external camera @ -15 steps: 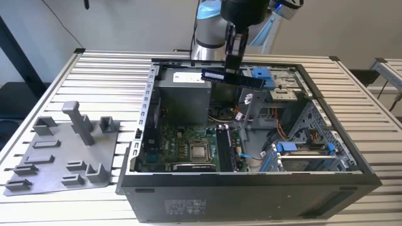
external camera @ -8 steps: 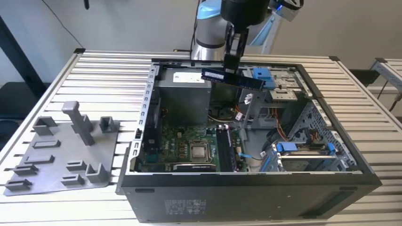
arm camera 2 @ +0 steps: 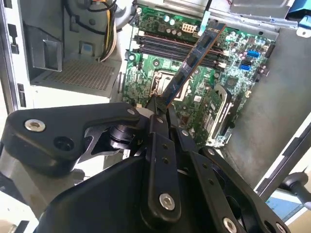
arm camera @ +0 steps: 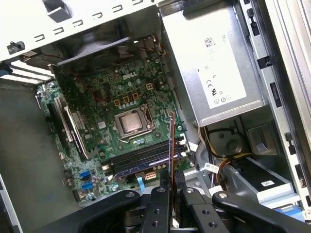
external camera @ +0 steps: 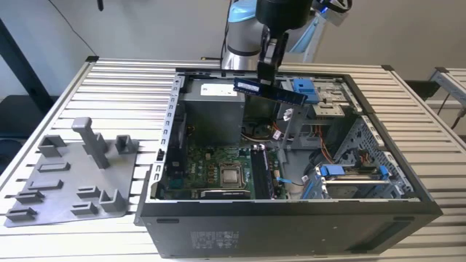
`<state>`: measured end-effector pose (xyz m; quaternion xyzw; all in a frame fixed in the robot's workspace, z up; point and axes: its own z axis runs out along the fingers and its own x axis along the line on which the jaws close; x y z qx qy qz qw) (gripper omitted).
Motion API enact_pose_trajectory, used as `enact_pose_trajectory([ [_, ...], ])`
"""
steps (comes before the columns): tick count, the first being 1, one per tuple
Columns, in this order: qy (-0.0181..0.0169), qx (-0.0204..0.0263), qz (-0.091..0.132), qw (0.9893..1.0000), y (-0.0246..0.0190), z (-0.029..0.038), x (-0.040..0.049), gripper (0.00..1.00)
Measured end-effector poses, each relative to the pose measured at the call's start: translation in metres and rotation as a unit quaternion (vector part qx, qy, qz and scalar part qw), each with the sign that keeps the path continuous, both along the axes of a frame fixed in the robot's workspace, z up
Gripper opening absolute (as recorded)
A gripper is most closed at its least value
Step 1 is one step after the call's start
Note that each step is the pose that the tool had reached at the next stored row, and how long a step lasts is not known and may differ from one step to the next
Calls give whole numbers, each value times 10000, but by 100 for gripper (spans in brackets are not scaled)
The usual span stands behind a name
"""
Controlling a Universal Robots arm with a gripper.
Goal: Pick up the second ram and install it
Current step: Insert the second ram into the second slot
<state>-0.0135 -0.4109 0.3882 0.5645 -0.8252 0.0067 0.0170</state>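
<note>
Right over PC case (external camera: 291, 232) on slatted, prob. metal table (external camera: 124, 87), pincer (external camera: 268, 73) clamps second ram (external camera: 271, 91).

On the desk (external camera: 109, 82), the fixture plate (external camera: 69, 188) lies at the exterior view's left, with the open computer case (external camera: 291, 224) just beside it on the right. Inside the case the motherboard (external camera: 211, 172) lies on the floor, the power supply (external camera: 211, 109) behind it. The second ram (external camera: 269, 91) hangs tilted above the case's far part.
</note>
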Motion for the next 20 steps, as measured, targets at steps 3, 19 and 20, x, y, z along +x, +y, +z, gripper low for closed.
enact_pose_trajectory([
  [3, 0, 0, -112, 9999, 0, -1, 0, 14],
  [19, 0, 0, -699, 9976, 0, -4, 0, 14],
  [20, 0, 1, -736, 9973, 0, -4, 0, 14],
])
